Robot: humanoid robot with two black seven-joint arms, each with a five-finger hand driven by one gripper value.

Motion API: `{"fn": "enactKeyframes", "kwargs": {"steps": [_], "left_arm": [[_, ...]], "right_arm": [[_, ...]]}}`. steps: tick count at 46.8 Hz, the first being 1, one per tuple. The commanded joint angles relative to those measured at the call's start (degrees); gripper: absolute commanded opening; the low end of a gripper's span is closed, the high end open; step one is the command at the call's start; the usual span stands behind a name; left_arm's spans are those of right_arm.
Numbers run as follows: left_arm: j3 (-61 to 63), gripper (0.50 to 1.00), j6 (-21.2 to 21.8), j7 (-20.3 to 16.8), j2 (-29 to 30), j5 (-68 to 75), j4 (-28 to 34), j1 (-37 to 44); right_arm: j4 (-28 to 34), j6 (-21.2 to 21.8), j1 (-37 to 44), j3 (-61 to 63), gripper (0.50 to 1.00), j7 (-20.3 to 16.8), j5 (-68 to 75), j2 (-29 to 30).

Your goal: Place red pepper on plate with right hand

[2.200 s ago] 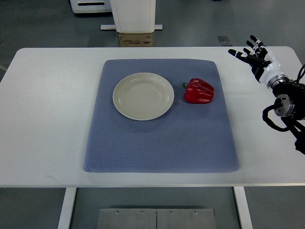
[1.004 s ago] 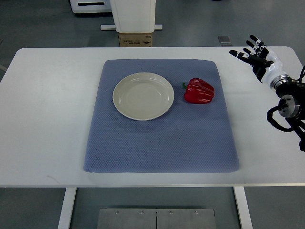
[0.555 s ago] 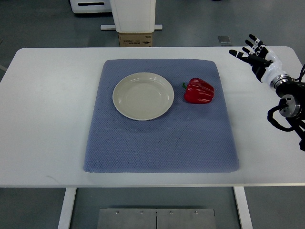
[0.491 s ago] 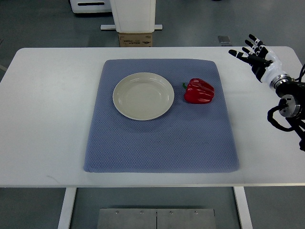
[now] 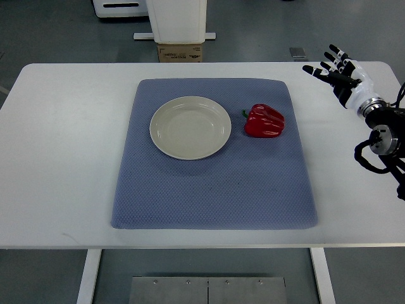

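Note:
A red pepper with a short green stem lies on its side on the blue-grey mat, just right of the plate. The round cream plate sits bare on the mat's upper left part. My right hand hovers over the table's far right corner, well to the right of the pepper, fingers spread and holding nothing. Its arm enters from the right edge. No left arm shows.
The white table carries the mat in its middle. Beyond its far edge stand a cardboard box and a white machine base on the grey floor.
The right hand has barely moved near the table's corner, still spread. Pepper and plate have not moved.

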Motion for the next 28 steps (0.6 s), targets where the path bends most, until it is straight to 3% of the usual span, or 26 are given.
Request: {"fn": "enactKeyframes", "kwargs": {"steps": [1,8,28], "left_arm": [[0.0,1.0,0.0,0.0,0.0,0.0,0.0,0.0],[0.0,1.0,0.0,0.0,0.0,0.0,0.0,0.0],[0.0,1.0,0.0,0.0,0.0,0.0,0.0,0.0]], "right_arm": [[0.09,0.52,0.19,-1.15,1.0,0.08,-0.13,-0.14],[0.26,1.22,1.77,-6.07,1.0,0.25,-1.01,-1.02],[0.35,1.31,7.3,-20.05,1.0,6.23,-12.43,-2.16]]}}
